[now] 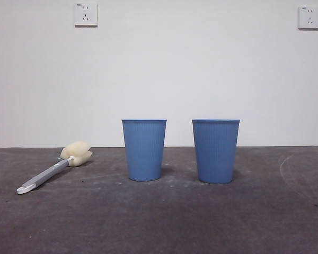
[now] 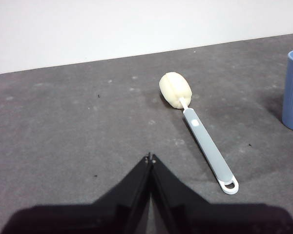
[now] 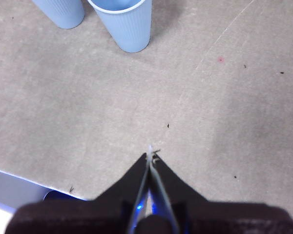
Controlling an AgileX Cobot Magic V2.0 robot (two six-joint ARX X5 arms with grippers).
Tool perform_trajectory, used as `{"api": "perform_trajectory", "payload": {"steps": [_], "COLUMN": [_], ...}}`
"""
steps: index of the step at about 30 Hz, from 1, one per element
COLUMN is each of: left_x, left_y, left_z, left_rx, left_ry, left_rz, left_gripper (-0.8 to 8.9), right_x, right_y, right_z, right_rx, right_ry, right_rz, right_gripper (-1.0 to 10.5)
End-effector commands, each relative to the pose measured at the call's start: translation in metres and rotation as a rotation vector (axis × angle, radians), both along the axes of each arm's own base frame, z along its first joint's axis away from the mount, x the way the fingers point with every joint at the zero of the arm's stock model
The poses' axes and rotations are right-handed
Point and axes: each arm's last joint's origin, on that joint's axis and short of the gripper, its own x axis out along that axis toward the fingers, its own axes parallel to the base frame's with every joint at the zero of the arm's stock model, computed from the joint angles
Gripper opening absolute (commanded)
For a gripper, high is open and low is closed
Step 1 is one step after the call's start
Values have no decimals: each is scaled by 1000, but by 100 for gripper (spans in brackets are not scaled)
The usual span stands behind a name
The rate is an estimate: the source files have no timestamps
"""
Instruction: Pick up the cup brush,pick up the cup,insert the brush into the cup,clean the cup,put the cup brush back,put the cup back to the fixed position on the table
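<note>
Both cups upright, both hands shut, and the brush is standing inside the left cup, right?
Not quite: the cup brush lies flat on the table, apart from both cups, as the front view shows. The cups are upright, and both hands are shut.

Left gripper (image 2: 150, 157) jaws closed, empty; right gripper (image 3: 151, 156) jaws closed, empty.

Cup brush (image 1: 55, 168) lies on table (image 1: 159, 222), left of two cups (image 1: 144, 150).
</note>
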Motion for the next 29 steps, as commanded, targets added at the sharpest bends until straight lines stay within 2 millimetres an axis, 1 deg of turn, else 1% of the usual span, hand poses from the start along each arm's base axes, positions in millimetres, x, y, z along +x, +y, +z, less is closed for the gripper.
{"api": "perform_trajectory", "payload": {"steps": [1, 5, 10, 12, 13, 15, 18, 20, 22, 24, 26, 29], "left_x": [1, 2, 3, 3, 4, 4, 5, 5, 6, 6, 7, 7], "left_y": [0, 0, 0, 0, 0, 1, 1, 1, 1, 1, 1, 1], "left_z": [-3, -4, -6, -7, -7, -8, -10, -11, -12, -13, -14, -16], "left_rx": [-12, -14, -16, -17, -17, -18, -20, -21, -23, -24, -25, -27], "left_ry": [11, 32, 57, 67, 73, 84, 102, 116, 128, 141, 153, 173], "left_rz": [0, 0, 0, 0, 0, 0, 0, 0, 0, 0, 0, 1], "left_gripper": [-4, -4, -4, -4, -4, -4, -4, -4, -4, -4, -4, -4], "right_x": [0, 0, 2, -1, -1, -3, -8, -12, -16, -18, -18, -17], "right_y": [0, 0, -2, -6, -9, -14, -23, -30, -36, -39, -43, -47], "right_z": [1, 1, 2, 3, 4, 8, 13, 10, 1, -12, -32, -64], "right_rx": [5, 4, -39, -66, -101, -101, 2, 59, 85, 96, 96, 86], "right_ry": [-3, -7, -43, -63, -103, -173, -361, -497, -604, -666, -717, -744], "right_rz": [-6, -6, -53, -91, -101, -140, -205, -257, -312, -349, -390, -433], "right_gripper": [1, 1, 1, 1, 1, 1, 1, 1, 1, 1, 1, 1]}}
